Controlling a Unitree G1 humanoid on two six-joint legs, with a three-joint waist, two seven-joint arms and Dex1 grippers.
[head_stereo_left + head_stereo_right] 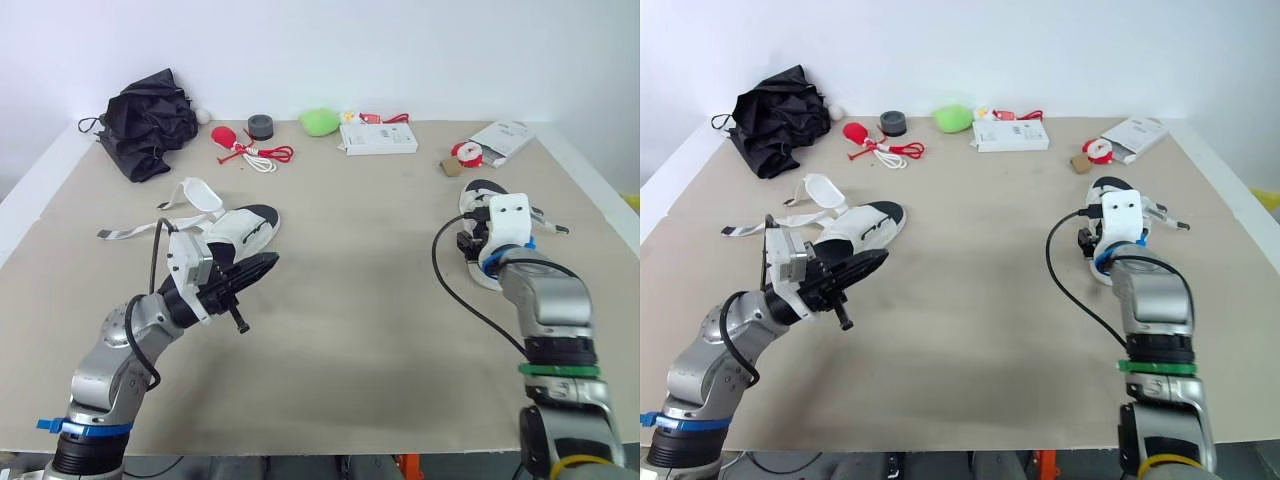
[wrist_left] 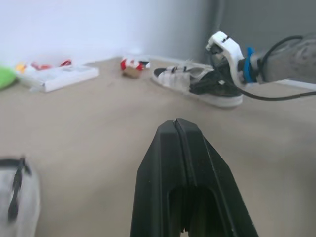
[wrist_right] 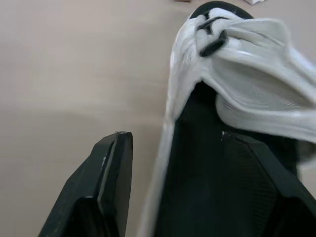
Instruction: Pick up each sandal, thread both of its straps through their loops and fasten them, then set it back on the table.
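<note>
A white sandal with a black footbed [image 1: 243, 228] lies left of centre, its straps [image 1: 128, 232] undone and spread on the table. My left gripper [image 1: 262, 265] hovers just in front of it, shut with nothing in it; in the left wrist view its fingertips [image 2: 176, 124] press together. A second white sandal [image 1: 484, 193] lies at the right. My right gripper [image 3: 175, 187] is open and straddles that sandal's side wall [image 3: 173, 123], one finger [image 3: 106, 182] outside, the other [image 3: 252, 187] on the footbed. Its white straps [image 3: 256, 94] bunch over the foot opening.
Along the far edge lie a black folded umbrella [image 1: 150, 120], a red toy with cord [image 1: 245, 148], a dark tape roll [image 1: 262, 126], a green object [image 1: 318, 121], a white box [image 1: 378, 138] and a booklet [image 1: 503, 140]. Bare table [image 1: 350, 300] spans between the arms.
</note>
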